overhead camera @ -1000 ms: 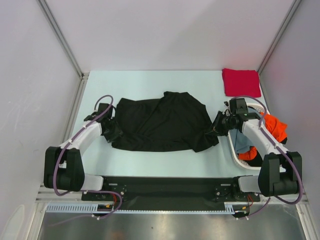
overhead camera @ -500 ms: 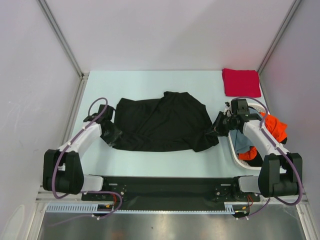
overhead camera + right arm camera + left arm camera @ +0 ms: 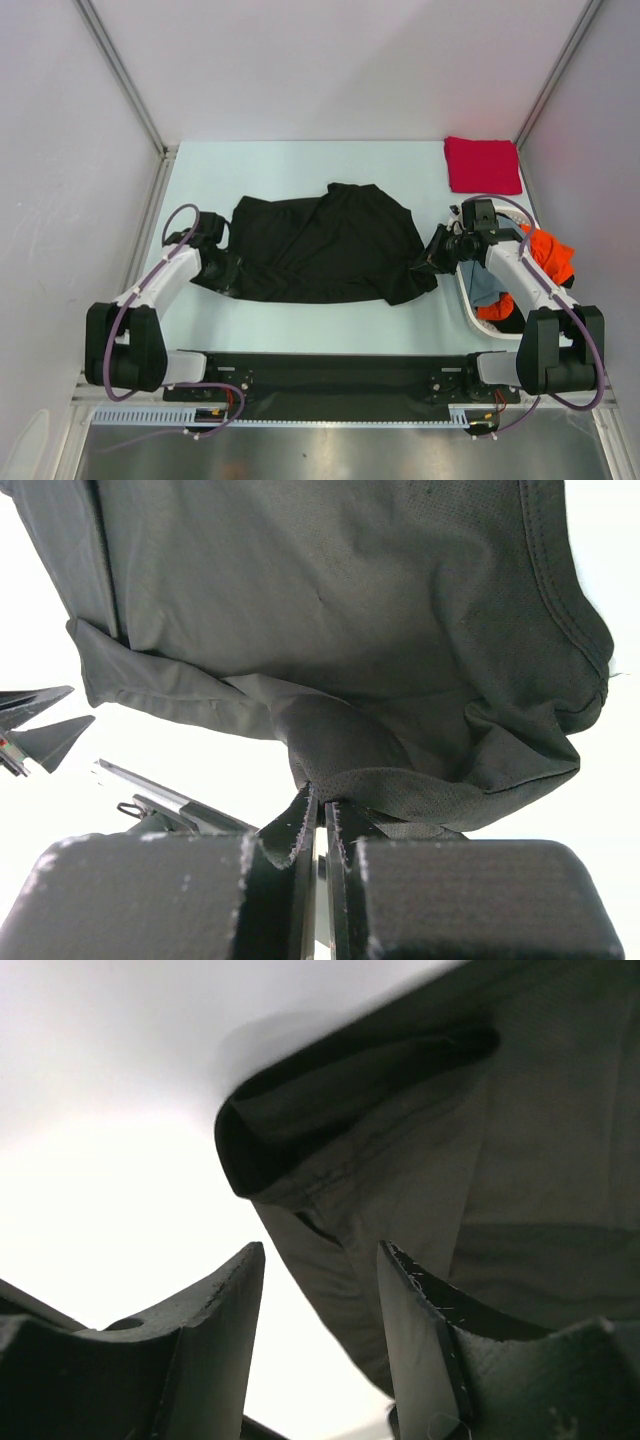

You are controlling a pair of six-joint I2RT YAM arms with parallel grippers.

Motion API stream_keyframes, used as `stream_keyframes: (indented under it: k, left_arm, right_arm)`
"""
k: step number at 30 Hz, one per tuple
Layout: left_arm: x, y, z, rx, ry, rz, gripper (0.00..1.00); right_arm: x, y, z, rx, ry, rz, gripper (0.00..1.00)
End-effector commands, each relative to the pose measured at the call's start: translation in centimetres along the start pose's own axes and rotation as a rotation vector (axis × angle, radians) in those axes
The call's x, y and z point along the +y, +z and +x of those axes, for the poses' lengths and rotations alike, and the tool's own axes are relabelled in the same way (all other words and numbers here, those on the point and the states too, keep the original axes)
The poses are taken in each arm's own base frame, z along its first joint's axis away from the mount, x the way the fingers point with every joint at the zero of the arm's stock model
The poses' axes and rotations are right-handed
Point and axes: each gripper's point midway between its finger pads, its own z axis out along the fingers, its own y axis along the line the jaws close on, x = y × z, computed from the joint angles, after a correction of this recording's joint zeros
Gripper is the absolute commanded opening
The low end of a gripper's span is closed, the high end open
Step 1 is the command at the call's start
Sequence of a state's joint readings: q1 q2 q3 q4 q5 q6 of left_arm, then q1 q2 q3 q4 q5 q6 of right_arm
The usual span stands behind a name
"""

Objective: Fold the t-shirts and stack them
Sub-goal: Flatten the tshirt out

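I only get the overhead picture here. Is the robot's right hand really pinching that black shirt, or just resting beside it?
Observer: Really pinching. Its wrist camera shows the right hand shut on a bunched fold at the edge of the black t-shirt.
Visitor: And the left one? From above it is just a dark blob by the cloth.
Observer: The left wrist camera shows the left hand standing open. The shirt's edge runs partly into the gap, but nothing is clamped.
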State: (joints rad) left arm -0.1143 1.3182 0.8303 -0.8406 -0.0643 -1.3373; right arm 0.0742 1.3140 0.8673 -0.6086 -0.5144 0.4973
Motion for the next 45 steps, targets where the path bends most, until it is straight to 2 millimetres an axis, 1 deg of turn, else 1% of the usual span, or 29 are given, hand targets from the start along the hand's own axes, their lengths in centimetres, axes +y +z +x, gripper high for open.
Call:
stream_keyframes:
  k: [1,2,5,8,14,18,26,28,29,31,32,34,37,38,39,41,42,43,45]
  left_arm:
    - [0.2,0.8,-0.2,0.011,-0.122,-0.041,0.54]
    - [0.1,0.9,-0.4,0.005,-0.129,-0.047,0.54]
    - [0.8,1.3,-0.6,-0.004,-0.151,-0.085,0.52]
    - [1.0,1.7,-1.1,-0.018,-0.169,-0.084,0.5]
    - [1.2,2.2,-2.0,-0.048,-0.165,-0.113,0.49]
    - [1.7,2.8,-2.3,-0.052,-0.161,-0.137,0.47]
    - [0.8,3.0,-3.5,-0.092,-0.125,-0.123,0.42]
    - [0.7,3.0,-3.5,-0.091,-0.116,-0.12,0.33]
    - [0.5,3.1,-3.5,-0.09,-0.114,-0.112,0.26]
    - [0.3,3.0,-3.5,-0.088,-0.1,-0.105,0.18]
    - [0.3,2.8,-3.6,-0.088,-0.094,-0.1,0.09]
    - [0.3,2.4,-3.7,-0.097,-0.075,-0.096,0.0]
    - [0.3,0.8,-4.4,-0.132,-0.026,-0.084,0.0]
    - [0.4,-0.3,-5.1,-0.167,0.001,-0.075,0.0]
    - [0.5,-1.0,-5.4,-0.188,0.017,-0.069,0.01]
    - [0.8,-2.5,-6.1,-0.23,0.053,-0.059,0.0]
    - [1.0,-3.6,-6.8,-0.273,0.076,-0.039,0.0]
    - [1.5,-4.2,-7.1,-0.293,0.09,-0.047,0.0]
    - [1.8,-5.4,-7.7,-0.337,0.148,-0.015,0.0]
  right_arm:
    - [1.0,-0.6,-0.4,-0.025,-0.016,-0.039,0.06]
    - [1.0,-0.6,-0.5,-0.025,-0.018,-0.041,0.06]
    - [1.1,-0.6,-0.6,-0.024,-0.018,-0.044,0.06]
    - [1.1,-0.6,-0.6,-0.023,-0.021,-0.044,0.06]
    - [1.1,-0.5,-0.7,-0.019,-0.021,-0.041,0.06]
    - [1.2,-0.4,-0.8,-0.021,-0.02,-0.043,0.06]
    - [1.0,-0.2,-0.7,-0.016,-0.012,-0.043,0.06]
    - [1.0,-0.2,-0.6,-0.016,-0.011,-0.045,0.06]
    - [0.9,-0.1,-0.5,-0.014,-0.008,-0.044,0.05]
    - [0.8,0.0,-0.4,-0.009,-0.006,-0.042,0.05]
    - [0.7,0.0,-0.3,-0.004,-0.002,-0.041,0.05]
    - [0.5,0.0,-0.1,0.0,-0.002,-0.033,0.05]
    - [-0.1,0.1,0.4,0.018,-0.002,-0.012,0.05]
    - [-0.5,0.1,0.9,0.033,-0.001,0.002,0.05]
    - [-0.6,0.0,1.0,0.038,-0.003,0.006,0.05]
    - [-1.1,0.1,2.1,0.064,0.0,0.021,0.05]
    - [-1.2,0.2,2.4,0.067,-0.005,0.026,0.05]
    - [-1.4,0.1,3.0,0.079,-0.007,0.028,0.05]
    - [-1.3,0.2,4.4,0.109,-0.025,0.037,0.04]
